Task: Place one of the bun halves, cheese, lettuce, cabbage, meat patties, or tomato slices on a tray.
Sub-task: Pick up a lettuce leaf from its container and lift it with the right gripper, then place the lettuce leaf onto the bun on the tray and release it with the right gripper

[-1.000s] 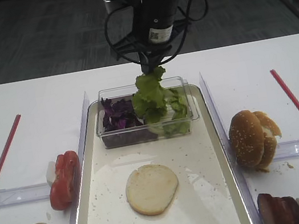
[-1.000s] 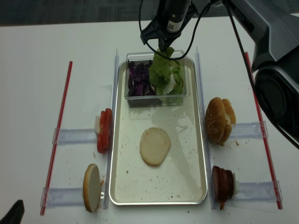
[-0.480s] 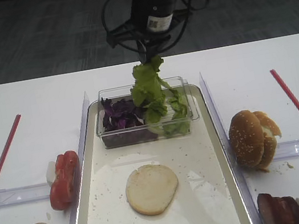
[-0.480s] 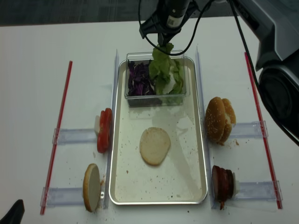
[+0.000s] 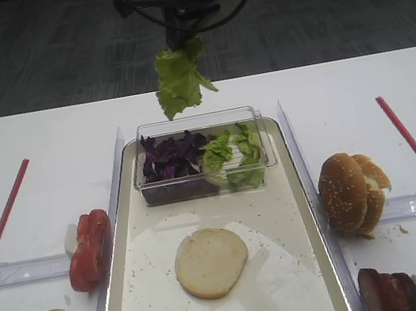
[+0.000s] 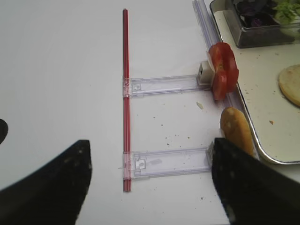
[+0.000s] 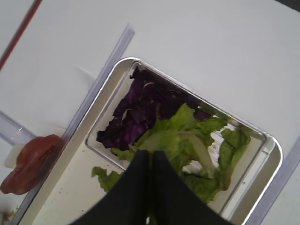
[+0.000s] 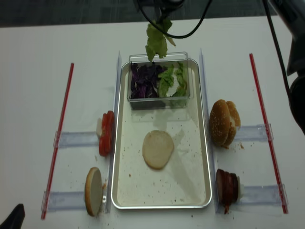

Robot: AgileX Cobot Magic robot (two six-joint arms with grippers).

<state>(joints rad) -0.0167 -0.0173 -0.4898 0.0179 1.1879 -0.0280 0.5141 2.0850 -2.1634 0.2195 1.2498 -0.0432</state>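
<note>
Right gripper [image 7: 151, 164] pinching crinkly light-green lettuce leaf [image 5: 178, 78] by top edge, high above large silvery metal tray [image 5: 301, 187]; thin hold may slip, dropping leaf short.

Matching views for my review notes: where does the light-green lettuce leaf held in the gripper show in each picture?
Exterior high: the light-green lettuce leaf hangs top centre, above the clear plastic tub.
Right wrist: leaf just beyond the dark fingertips, over the tub.
Left wrist: not in view.
Realsense: leaf top centre, behind the tub.
Shared landmark: the tub.
</note>
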